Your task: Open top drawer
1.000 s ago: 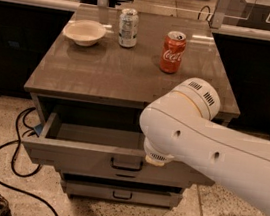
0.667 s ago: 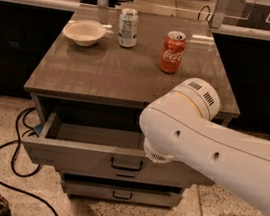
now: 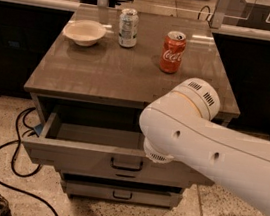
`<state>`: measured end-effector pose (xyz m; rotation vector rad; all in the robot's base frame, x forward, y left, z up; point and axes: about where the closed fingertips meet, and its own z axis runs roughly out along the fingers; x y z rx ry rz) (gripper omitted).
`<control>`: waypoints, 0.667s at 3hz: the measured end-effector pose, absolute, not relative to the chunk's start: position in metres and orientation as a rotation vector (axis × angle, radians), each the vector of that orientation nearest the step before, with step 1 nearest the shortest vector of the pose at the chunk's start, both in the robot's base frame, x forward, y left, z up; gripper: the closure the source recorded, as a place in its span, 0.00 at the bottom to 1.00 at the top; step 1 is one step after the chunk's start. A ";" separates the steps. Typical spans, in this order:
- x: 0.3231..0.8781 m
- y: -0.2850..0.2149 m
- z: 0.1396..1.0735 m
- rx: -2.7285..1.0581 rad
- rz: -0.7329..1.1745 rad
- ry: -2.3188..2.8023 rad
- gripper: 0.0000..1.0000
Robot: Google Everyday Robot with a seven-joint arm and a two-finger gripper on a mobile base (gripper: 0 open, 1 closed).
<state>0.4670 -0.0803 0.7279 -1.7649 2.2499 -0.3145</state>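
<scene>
The top drawer (image 3: 77, 155) of the grey cabinet stands pulled out toward me. Its plain grey box interior (image 3: 95, 135) shows and looks empty. The small black loop handle (image 3: 126, 164) sits at the centre of its flat front. My white arm (image 3: 206, 141) reaches in from the right and covers the drawer's right part. My gripper shows below the arm, at the drawer's front edge just right of the handle, its fingers hidden behind the drawer front.
On the cabinet top (image 3: 110, 71) stand a white bowl (image 3: 84, 32), a silver can (image 3: 128, 27) and a red cola can (image 3: 172, 52). A lower drawer front (image 3: 87, 188) is shut. A black cable (image 3: 10, 162) lies on the floor at the left.
</scene>
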 end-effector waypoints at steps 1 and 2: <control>0.480 -0.082 0.724 -1.781 -0.331 2.231 1.00; 0.495 -0.085 0.721 -1.800 -0.341 2.209 1.00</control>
